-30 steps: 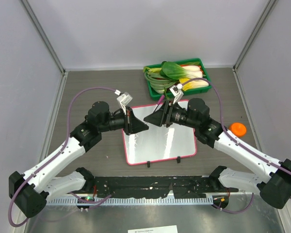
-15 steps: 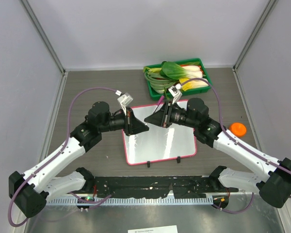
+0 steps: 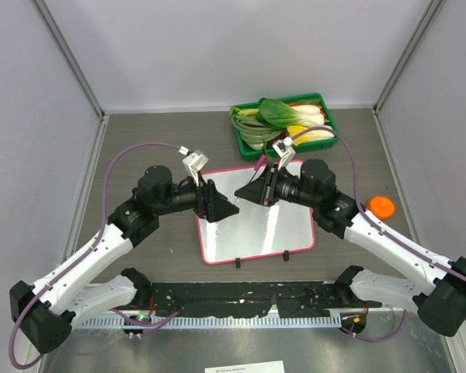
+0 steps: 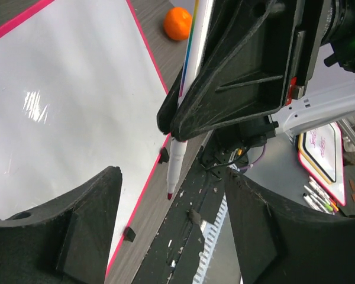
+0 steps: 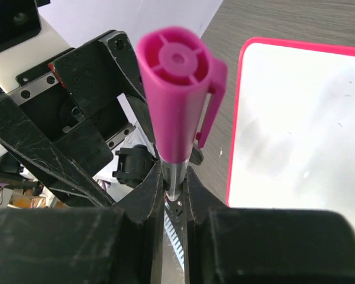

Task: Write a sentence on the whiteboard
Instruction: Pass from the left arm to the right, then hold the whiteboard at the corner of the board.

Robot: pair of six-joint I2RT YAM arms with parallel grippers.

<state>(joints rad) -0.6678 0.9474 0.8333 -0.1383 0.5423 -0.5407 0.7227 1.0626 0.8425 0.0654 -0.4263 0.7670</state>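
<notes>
Container: green tray [image 3: 327, 123] at the far edge of the table, just beyond the whiteboard's far edge. It holds bok choy [image 3: 278, 113], with dark green leaves and pale white-yellow stalks lying across it. A red-orange strip shows along the tray's far side; I cannot identify it.

Writing: a white printed label [image 3: 245, 367] sits at the bottom edge of the top view, its text too small to read. The marker barrel carries a thin multicolour stripe, with no legible wording.

Whiteboard [image 3: 256, 225]: small and rectangular, with a pink-red frame and rounded corners. It lies flat at table centre between the two arms. Two small black feet [image 3: 238, 264] project from its near edge. The surface is white and glossy, with bright glare streaks and a few faint specks in the right wrist view.

Right gripper [image 5: 173, 177]: fingers clamped together on a marker [image 4: 189, 65]. The barrel is white, and a magenta cap [image 5: 177, 89] is posted on its rear end. The dark red tip [image 4: 169, 194] is bare and points down. I cannot tell whether it touches the board.

Left gripper [image 3: 221, 207]: fingers apart with nothing held, facing the right gripper over the far-left part of the board.

Other: an orange [image 3: 381, 206] sits on the table right of the board, well apart from it.
</notes>
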